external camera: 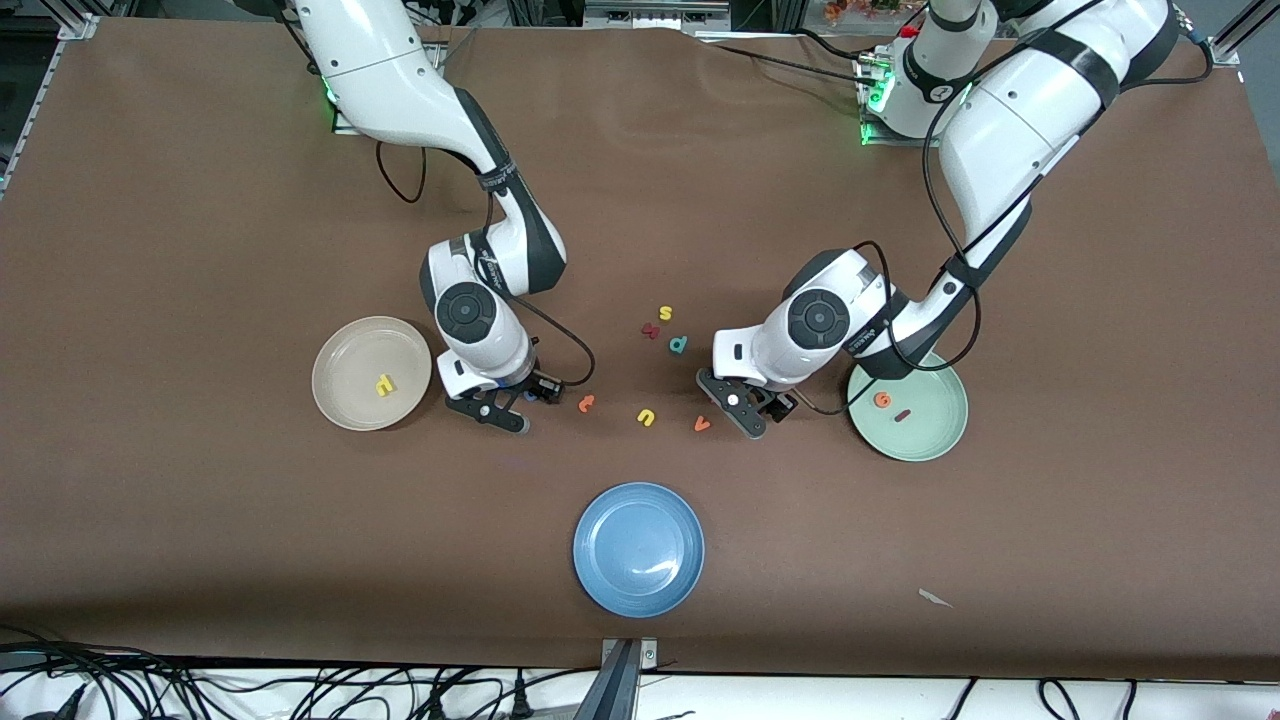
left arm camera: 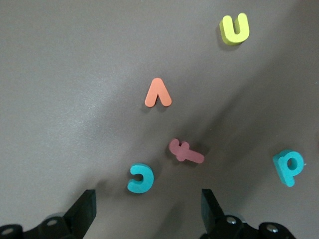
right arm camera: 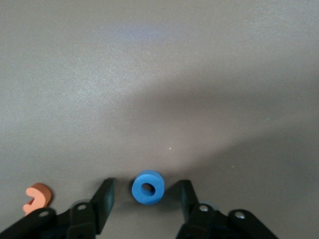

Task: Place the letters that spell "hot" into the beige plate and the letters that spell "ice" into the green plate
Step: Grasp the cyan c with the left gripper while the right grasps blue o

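The right jaws stand part-way parted on either side of the blue "o", which lies flat on the bench between them with a small gap to each finger, so it is bracketed but not yet gripped; the left jaws are spread wide and empty, low over the bench with the teal "c" just ahead of their opening. The step in hand looks like two pickups at once: the "o" for the beige plate, which already carries the yellow "h", and the "c" for the green plate, where the orange "e" and the dark red "i" lie. The orange "t" remains on the bench just beside the right jaws, toward the left arm's end. Next, the right jaws need to pinch the ring squarely and lift straight; the left must advance slightly to centre on the "c" without nudging the dark red letter close by. Both arms reach down from their bases with wrists bent, jaws pointing at the bench near the scattered letters.
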Controlling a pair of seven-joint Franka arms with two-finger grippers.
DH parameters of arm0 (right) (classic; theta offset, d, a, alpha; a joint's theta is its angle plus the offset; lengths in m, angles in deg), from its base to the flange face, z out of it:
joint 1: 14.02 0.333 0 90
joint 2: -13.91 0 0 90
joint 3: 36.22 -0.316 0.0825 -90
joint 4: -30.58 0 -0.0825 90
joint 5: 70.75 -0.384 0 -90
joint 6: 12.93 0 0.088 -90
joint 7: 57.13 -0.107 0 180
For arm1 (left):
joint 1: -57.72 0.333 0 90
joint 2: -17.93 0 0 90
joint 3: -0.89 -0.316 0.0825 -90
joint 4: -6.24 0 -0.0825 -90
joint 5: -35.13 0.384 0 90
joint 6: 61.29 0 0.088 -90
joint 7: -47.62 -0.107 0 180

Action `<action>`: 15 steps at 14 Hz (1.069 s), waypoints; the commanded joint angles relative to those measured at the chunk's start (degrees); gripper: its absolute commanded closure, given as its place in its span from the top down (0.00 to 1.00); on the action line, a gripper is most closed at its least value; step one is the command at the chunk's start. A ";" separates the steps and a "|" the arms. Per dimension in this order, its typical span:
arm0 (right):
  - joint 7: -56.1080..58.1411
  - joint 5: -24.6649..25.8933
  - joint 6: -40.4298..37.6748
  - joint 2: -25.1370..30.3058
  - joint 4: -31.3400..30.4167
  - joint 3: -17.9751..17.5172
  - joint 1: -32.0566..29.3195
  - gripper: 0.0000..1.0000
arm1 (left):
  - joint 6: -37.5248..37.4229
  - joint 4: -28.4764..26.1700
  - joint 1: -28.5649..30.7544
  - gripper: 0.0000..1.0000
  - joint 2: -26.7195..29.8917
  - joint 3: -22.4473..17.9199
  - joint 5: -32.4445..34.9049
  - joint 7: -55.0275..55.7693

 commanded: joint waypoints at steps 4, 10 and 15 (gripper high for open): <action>0.70 -1.47 0.49 -1.22 1.38 -0.04 -0.12 0.45 | 3.26 1.45 -0.66 0.78 -2.68 -0.62 2.80 -2.25; 0.26 -1.55 0.58 -1.31 1.29 -0.04 -0.03 0.28 | 3.17 1.81 -0.57 0.09 -2.60 -1.06 2.80 -2.34; 0.87 -1.56 -0.73 -0.61 2.69 0.05 -0.38 0.14 | 0.29 2.07 0.92 0.04 -0.67 -0.80 2.62 -5.24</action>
